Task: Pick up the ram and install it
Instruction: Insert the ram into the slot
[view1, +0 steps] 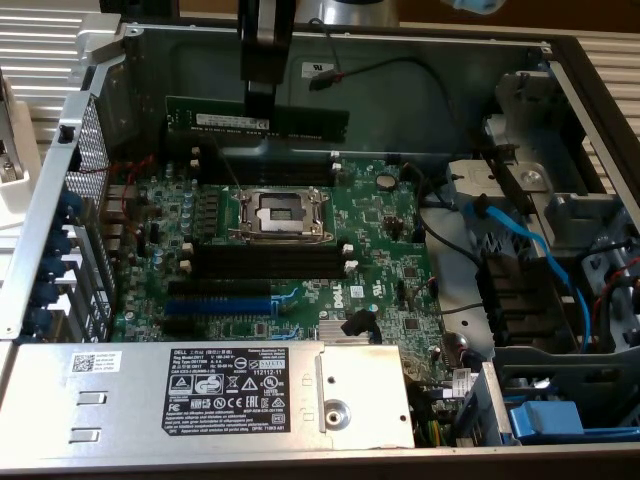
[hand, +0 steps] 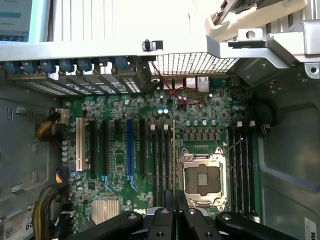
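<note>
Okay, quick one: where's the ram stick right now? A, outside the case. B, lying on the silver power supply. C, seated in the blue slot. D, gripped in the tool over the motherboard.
D: the tool is closed on the green ram from above, and the stick hangs level over the motherboard.

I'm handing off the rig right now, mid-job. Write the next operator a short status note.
Gripper: shut on the long, thin green circuit-board ram stick, holding it level in the air above the green motherboard.
Done: ram stick picked up.
Left: it sits in none of the long black plastic slots; installing is not yet done.
</note>
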